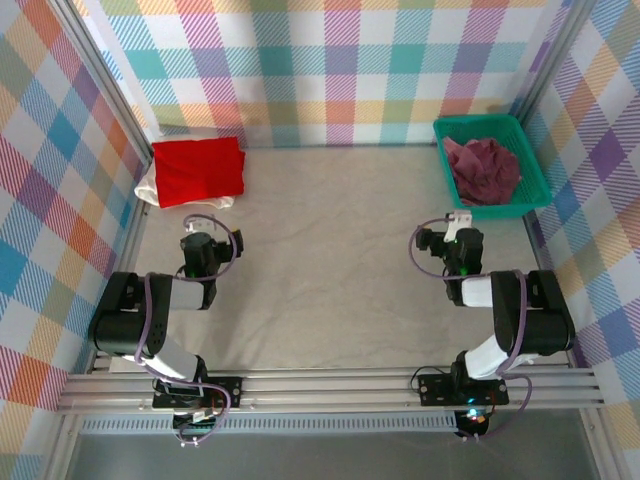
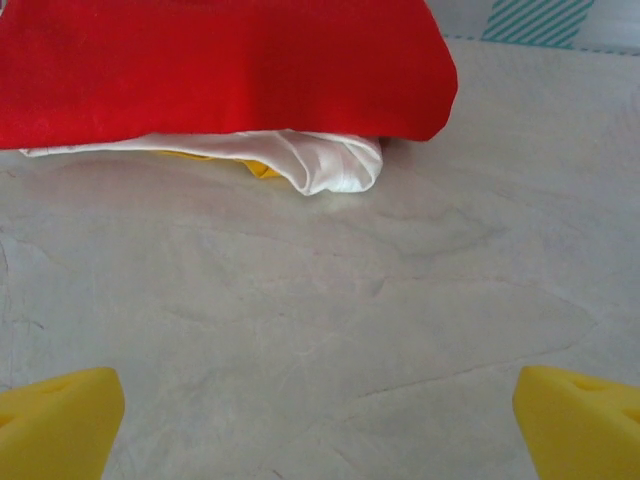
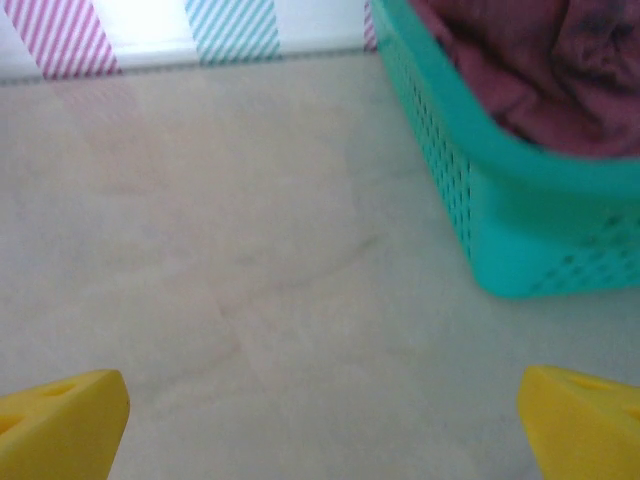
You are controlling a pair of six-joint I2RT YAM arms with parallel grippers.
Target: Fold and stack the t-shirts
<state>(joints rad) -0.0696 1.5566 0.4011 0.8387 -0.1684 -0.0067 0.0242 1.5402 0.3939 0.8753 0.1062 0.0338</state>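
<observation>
You have the red shirt (image 1: 198,170) folded at the far left corner of the surface (image 1: 330,250). It lies on the white shirt (image 2: 335,165), whose rolled edge bulges out along its near side. A yellow scrap (image 2: 262,168) peeks from under the white one; you cannot tell what it is. The maroon shirt (image 1: 482,168) sits crumpled inside the basket (image 1: 441,160) at the far right corner. Your left gripper (image 1: 197,243) points at the stack, jaws spread wide and empty. Your right gripper (image 1: 455,228) sits beside the basket's near left corner, jaws likewise wide and empty. Bare surface lies before both.
</observation>
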